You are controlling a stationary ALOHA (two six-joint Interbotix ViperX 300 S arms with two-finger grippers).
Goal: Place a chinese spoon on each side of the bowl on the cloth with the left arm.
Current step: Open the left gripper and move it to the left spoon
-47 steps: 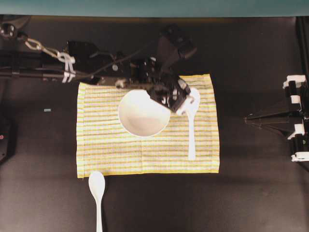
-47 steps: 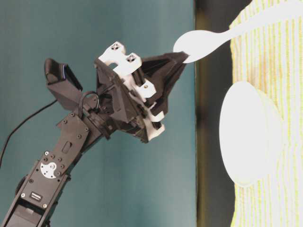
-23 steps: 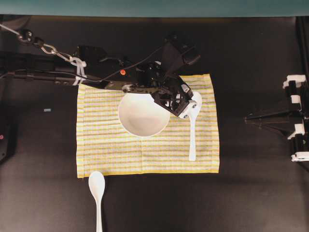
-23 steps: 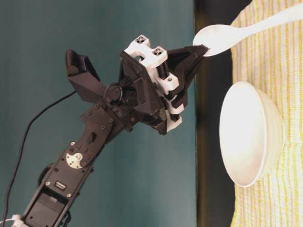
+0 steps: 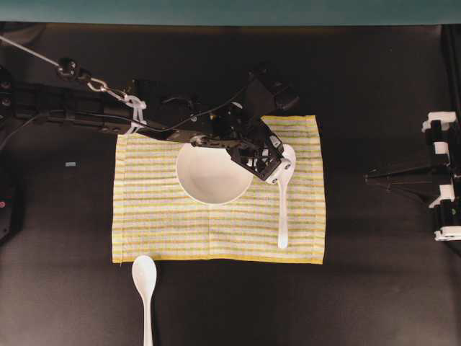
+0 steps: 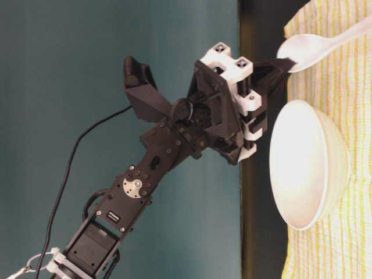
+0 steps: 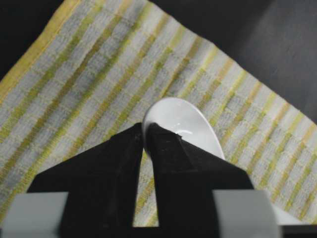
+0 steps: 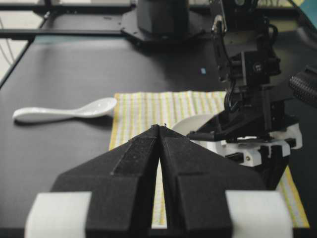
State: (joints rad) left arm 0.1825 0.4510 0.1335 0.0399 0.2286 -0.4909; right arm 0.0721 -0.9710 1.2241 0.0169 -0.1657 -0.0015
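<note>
A round, plain, glossy white bowl (image 5: 211,173) sits on a rectangular woven cloth (image 5: 158,216) with thin yellow, grey and white stripes and a yellow border, which lies flat on the black table (image 5: 374,288). The bowl rests in the upper middle of the cloth as seen from overhead.

Just right of the bowl lies a white Chinese spoon (image 5: 283,209), its handle running down the cloth toward the near edge and its scoop pointing up beside the bowl's rim. In the table-level view the scoop end (image 6: 308,49) looks slightly raised over the cloth.

The slim black jointed left arm (image 5: 108,115) reaches in from the left edge, stretched low across the cloth's top edge and over the bowl's upper rim. Its black two-finger left hand (image 5: 279,171) tilts down onto the spoon's scoop. In the left wrist view the two black fingers (image 7: 171,158) stand nearly together, pinching the rim of the white scoop between their tips.

A second white Chinese spoon (image 5: 145,288) lies on the bare table, just below the cloth's lower left corner, well apart from the hand.

At the table's right edge, the right hand (image 8: 159,130) has its fingers pressed together, holding nothing.
</note>
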